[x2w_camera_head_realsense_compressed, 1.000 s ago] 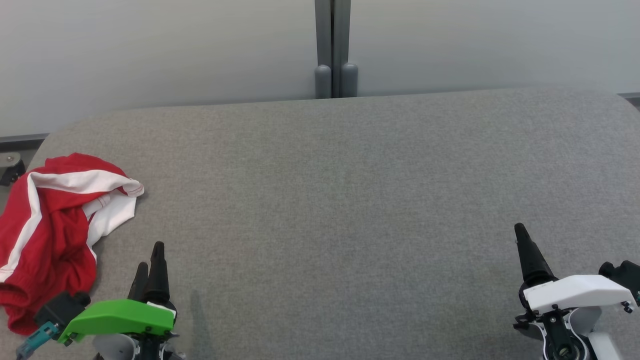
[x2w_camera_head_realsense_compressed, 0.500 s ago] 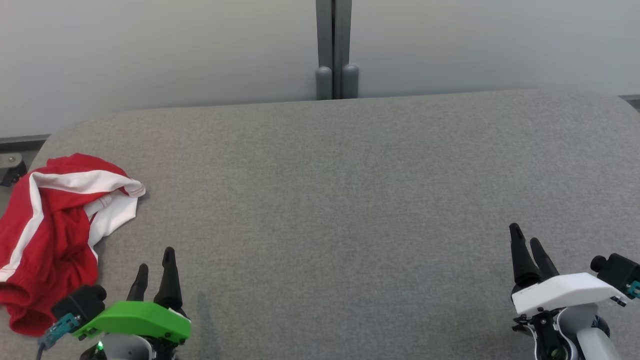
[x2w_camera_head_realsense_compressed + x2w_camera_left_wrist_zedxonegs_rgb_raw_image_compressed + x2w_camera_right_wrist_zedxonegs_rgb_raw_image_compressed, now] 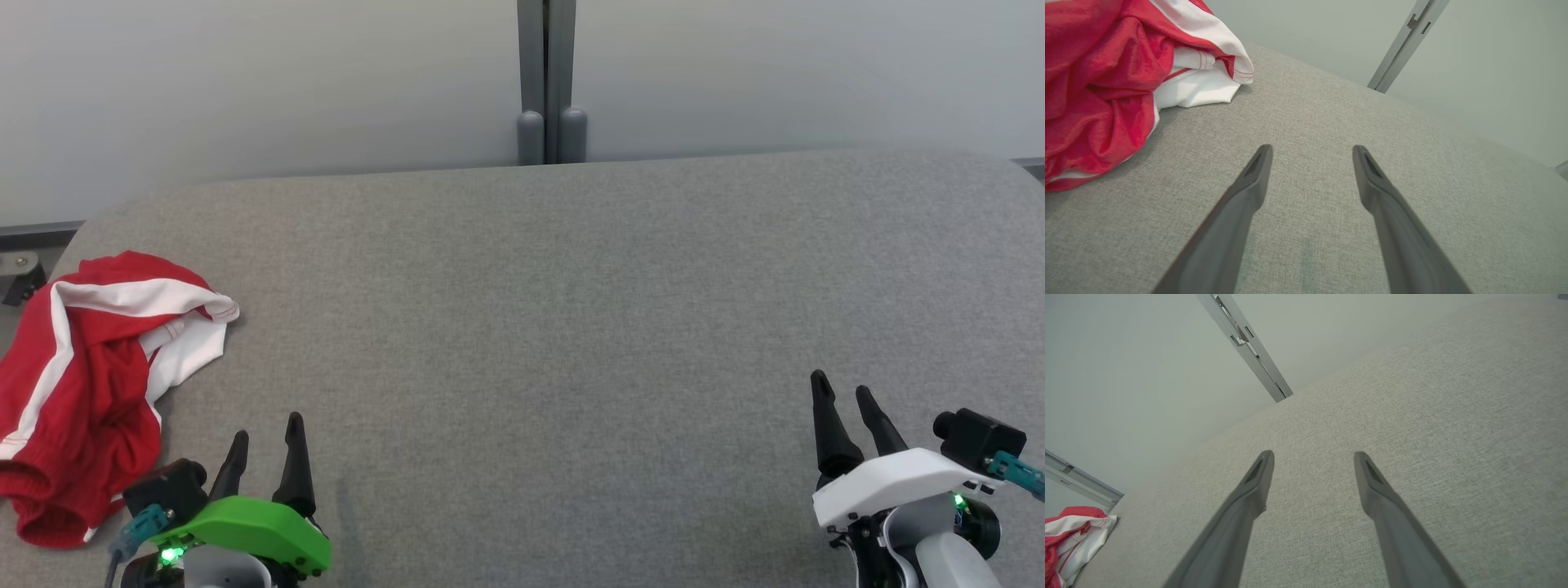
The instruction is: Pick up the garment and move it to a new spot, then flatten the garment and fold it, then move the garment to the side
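Garment observed lying crumpled in a heap at the left edge of the grey fabric-covered table. It is red cloth with a white stripe, and a white portion is turned out toward the table's middle. Left gripper is positioned near the front edge, just beside the garment on its right and not touching it. Its two dark fingers are spread apart over bare fabric. Right gripper is at the far right of the table, well apart from the garment, with its fingers likewise parted and gripping nothing. A grey post stands against the pale wall behind the table.
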